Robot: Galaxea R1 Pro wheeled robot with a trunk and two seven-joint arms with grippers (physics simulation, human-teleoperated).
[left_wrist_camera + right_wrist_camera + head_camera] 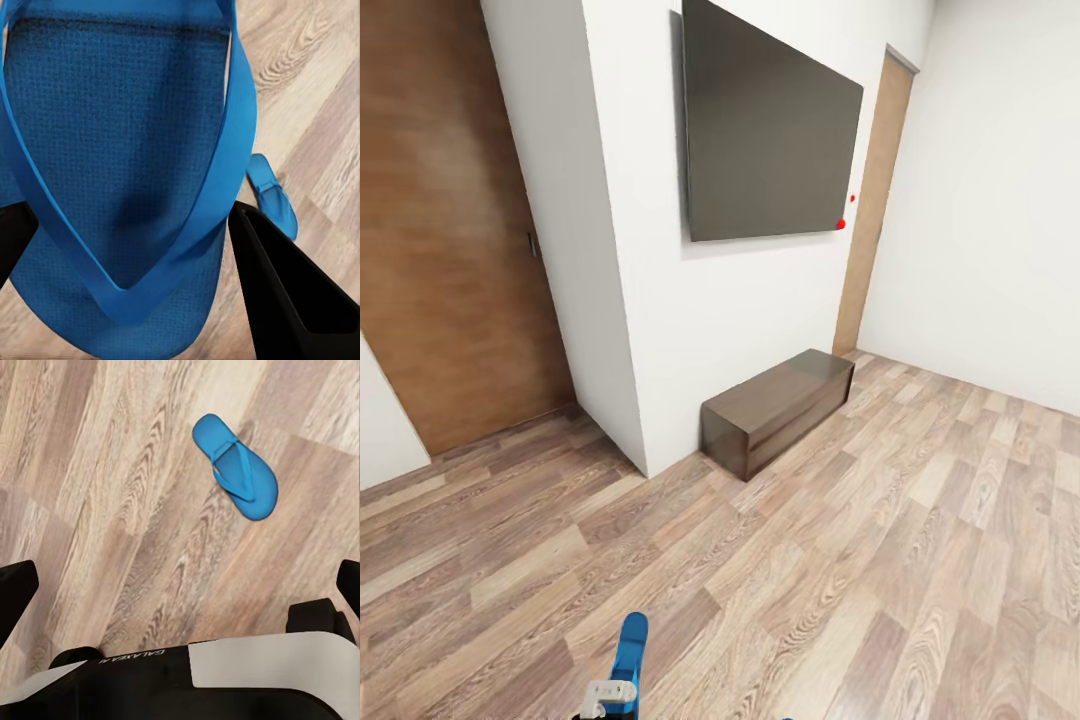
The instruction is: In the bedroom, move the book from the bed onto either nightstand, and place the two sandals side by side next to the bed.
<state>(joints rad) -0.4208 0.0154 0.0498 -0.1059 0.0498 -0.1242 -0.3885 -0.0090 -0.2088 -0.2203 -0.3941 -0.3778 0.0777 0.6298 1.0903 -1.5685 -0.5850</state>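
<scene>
A bright blue sandal [112,112] sits between the black fingers [292,285] of my left gripper [135,255], which is shut on it. In the head view that same sandal [630,645] sticks up above the wooden floor at the bottom edge, over the white part of the left gripper [605,692]. The second sandal [235,466] lies flat on the floor, straps up, and also appears as the second sandal [274,196] beyond the held one. My right gripper [180,585] hangs open above the floor with nothing in it. The book, the bed and the nightstand are out of view.
A white wall corner juts out ahead with a large dark screen [770,130] on it and a low dark-brown cabinet [780,405] at its foot. A wooden door [450,220] stands on the left, another door [875,200] further right. My own base [225,675] is below the right gripper.
</scene>
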